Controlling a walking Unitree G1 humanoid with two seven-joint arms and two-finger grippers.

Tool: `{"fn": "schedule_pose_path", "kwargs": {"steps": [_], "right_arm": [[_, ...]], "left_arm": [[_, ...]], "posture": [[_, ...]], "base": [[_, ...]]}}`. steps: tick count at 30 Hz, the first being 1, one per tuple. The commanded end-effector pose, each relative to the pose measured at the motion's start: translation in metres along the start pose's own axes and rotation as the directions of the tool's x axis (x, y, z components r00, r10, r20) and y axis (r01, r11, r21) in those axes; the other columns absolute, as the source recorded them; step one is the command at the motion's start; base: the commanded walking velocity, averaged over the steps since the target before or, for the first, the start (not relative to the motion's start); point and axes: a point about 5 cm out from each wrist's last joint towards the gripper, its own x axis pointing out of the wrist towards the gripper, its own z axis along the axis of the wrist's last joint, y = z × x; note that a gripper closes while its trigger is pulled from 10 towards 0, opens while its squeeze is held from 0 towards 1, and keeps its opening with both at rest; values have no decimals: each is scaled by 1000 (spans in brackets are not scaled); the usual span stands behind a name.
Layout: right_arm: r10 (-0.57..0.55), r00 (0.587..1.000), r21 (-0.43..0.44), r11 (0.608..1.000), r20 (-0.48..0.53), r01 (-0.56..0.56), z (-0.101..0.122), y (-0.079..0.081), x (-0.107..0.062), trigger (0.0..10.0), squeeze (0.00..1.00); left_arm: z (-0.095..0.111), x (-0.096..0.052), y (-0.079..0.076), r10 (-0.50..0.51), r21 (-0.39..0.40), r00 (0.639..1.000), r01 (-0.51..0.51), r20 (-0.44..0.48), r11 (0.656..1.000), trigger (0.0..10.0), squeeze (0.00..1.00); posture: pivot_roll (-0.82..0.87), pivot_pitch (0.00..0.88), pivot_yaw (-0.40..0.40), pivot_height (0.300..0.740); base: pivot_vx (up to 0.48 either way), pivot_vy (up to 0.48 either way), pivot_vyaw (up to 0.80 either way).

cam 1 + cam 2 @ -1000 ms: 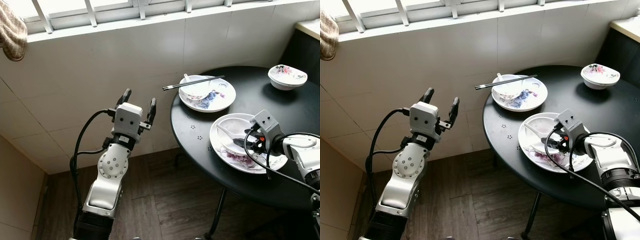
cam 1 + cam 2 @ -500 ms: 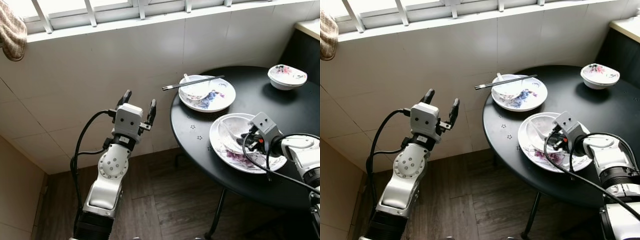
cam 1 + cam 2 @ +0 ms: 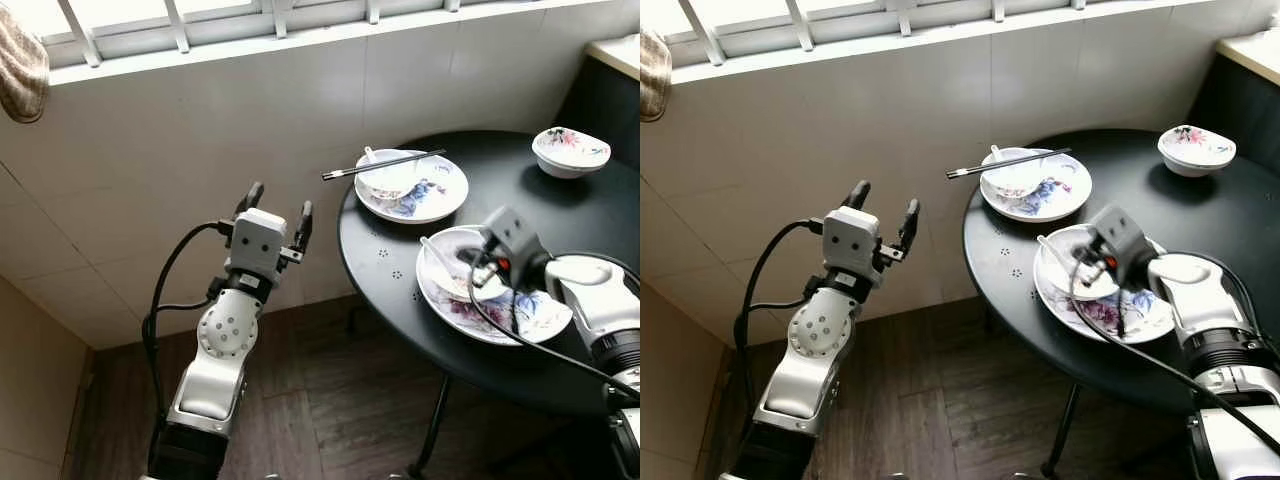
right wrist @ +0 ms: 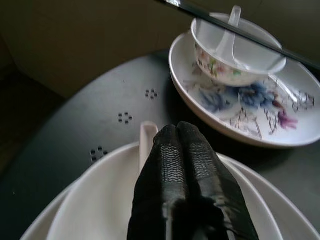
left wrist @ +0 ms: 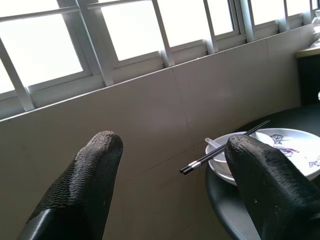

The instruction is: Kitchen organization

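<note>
1. Your right gripper (image 4: 186, 150) has swung left across the near plate (image 3: 535, 318) since a second ago; its fingers now sit pressed together over the bowl (image 3: 462, 262), beside the spoon (image 3: 437, 258).
2. Your left gripper (image 3: 275, 203) hangs spread, off the table (image 3: 380, 255).
3. Nothing looks cleared: the far plate (image 3: 435, 200), chopsticks (image 3: 383, 164) and small bowl (image 3: 570, 150) remain out.
4. You have no readable writing here.

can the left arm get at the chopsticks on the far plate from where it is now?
Probably yes. The left gripper is raised, open, off the table's left edge, and the chopsticks overhang the far plate toward it with open air between.
</note>
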Motion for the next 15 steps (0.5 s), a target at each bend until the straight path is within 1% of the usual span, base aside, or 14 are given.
{"fn": "schedule_pose_path", "kwargs": {"steps": [1, 6, 7, 8, 9, 10, 11, 12, 15], "right_arm": [[-12, 999, 3, 1000, 49, 12, 8, -2, -2, 0, 0], [-34, 998, 14, 999, 43, 34, 8, -3, -3, 0, 0], [-70, 998, 27, 997, 4, 70, 3, -6, -3, 0, 0], [-82, 997, 32, 996, -11, 82, 1, -7, -3, 0, 0], [-97, 995, 34, 995, -26, 98, 0, -8, -3, 3529, 0], [-126, 990, 77, 988, -62, 131, -6, -12, -4, 10000, 0], [-130, 989, 92, 986, -68, 136, -8, -13, -4, 10000, 0], [-129, 990, 143, 980, -65, 137, -10, -15, -5, 10000, 1000], [-113, 991, 170, 978, -69, 124, -14, -17, -8, 10000, 1000]], "left_arm": [[-2, 0, 1, -5, 13, 1000, 5, -8, 1000, 10000, 0], [-3, 0, 0, -9, 11, 1000, 9, -9, 1000, 10000, 0], [-3, 0, -1, -10, 10, 1000, 10, -10, 1000, 10000, 0], [-3, 0, -1, -10, 10, 1000, 11, -10, 1000, 10000, 0], [-3, 0, -1, -11, 10, 1000, 11, -10, 1000, 10000, 0], [-3, 0, -1, -11, 10, 1000, 11, -11, 1000, 10000, 0], [-3, 0, -1, -11, 10, 1000, 11, -11, 1000, 10000, 0], [-3, 0, -1, -12, 11, 1000, 13, -12, 1000, 10000, 0], [-4, 0, -1, -14, 13, 1000, 14, -13, 1000, 10000, 0]], "posture": [[-151, 0, 44, 740], [-154, 0, 44, 740], [-154, 0, 44, 740], [-154, 0, 44, 740], [-153, 0, 43, 740], [-153, 0, 43, 740], [-153, 0, 44, 740], [-153, 0, 44, 740], [-149, 0, 44, 740]], "base": [[0, 0, 0], [0, 0, 0], [0, 0, 0], [0, 0, 0], [0, 0, 0], [0, 0, 0], [0, 0, 0], [0, 0, 0], [0, 0, 0]]}}
